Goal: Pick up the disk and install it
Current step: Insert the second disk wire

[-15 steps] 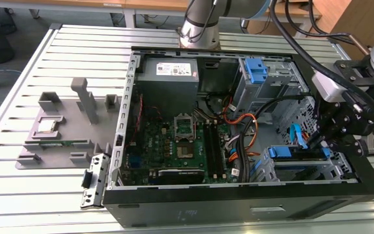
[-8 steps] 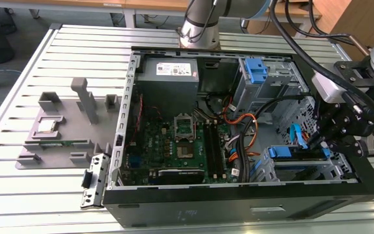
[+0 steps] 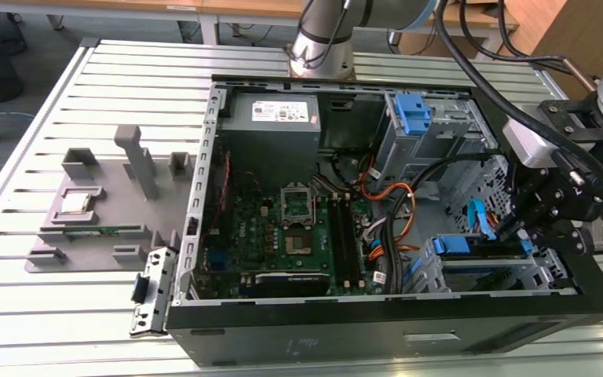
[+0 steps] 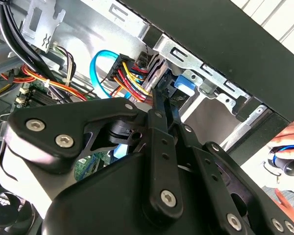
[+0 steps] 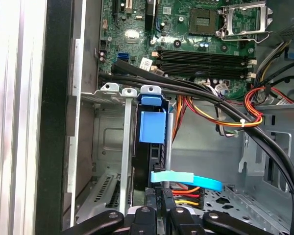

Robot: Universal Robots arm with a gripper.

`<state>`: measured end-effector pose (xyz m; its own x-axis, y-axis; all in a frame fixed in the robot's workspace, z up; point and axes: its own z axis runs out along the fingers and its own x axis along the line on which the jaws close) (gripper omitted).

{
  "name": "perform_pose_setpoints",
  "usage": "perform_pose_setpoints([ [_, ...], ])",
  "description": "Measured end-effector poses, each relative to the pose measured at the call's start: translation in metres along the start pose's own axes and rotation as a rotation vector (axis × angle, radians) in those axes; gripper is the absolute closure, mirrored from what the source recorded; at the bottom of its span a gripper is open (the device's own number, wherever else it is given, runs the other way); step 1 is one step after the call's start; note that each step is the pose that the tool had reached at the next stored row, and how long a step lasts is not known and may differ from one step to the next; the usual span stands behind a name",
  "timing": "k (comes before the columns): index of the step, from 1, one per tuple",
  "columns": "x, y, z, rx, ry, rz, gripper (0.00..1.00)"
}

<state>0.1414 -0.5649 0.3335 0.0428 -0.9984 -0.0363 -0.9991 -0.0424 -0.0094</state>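
The disk [image 3: 476, 245] stands on edge in the drive cage at the case's near corner on the exterior view's right, its blue carrier frame showing at its end. The blue carrier [image 5: 152, 126] sits between the cage's metal rails, and it also shows in the second wrist view [image 4: 183, 84]. My gripper [image 3: 515, 228] hangs just above that cage. Its black fingers [image 4: 161, 105] lie close together, shut, with the tips at the disk's cable end beside the coloured power wires. In the first wrist view the gripper [image 5: 164, 200] points along the disk's dark edge.
The open computer case [image 3: 385, 330] lies on a slatted metal table. Inside are a grey power-supply box [image 3: 272, 118], the green motherboard [image 3: 291, 228], a bare blue bracket [image 3: 411, 114] and a light-blue data cable [image 5: 186, 178] beside the fingers. A grey fixture [image 3: 103, 204] lies outside. A person's hand [image 4: 289, 147] is beyond the case wall.
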Motion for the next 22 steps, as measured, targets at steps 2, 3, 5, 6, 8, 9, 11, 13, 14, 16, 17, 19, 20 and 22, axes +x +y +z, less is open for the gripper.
perform_pose_setpoints([
  [2,0.0002,0.0,0.0003,0.0001,0.0002,0.0,0.83],
  [3,0.0003,0.0,0.0005,0.0001,0.0003,0.001,0.83],
  [5,0.0005,0.0,0.0013,0.0001,0.0003,0.001,0.83],
  [6,0.0006,0.0,0.0015,0.0001,0.0004,0.001,0.83],
  [8,0.0005,0.0,0.0017,0.0001,0.0003,0.002,0.83],
  [9,0.0005,0.0,0.0021,0.0001,-0.0005,0.002,0.83],
  [11,0.0006,0.0001,0.0022,0.0001,-0.0006,0.002,0.83],
  [13,0.0006,0.0001,0.001,0.0001,0.0001,0.002,0.83],
  [14,0.0005,0.0,0.0008,0.0001,-0.0002,0.002,0.83],
  [16,0.0005,0.0,0.0007,0.0001,-0.0002,0.002,0.83],
  [17,0.0005,0.0,0.0007,0.0001,-0.0002,0.002,0.83],
  [19,0.0005,0.0,0.0006,0.0001,0.0,0.002,0.83],
  [20,0.0005,0.0,0.0006,0.0001,0.0003,0.002,0.83],
  [22,0.0006,0.0,0.0022,0.0001,0.0002,0.002,0.83],
])
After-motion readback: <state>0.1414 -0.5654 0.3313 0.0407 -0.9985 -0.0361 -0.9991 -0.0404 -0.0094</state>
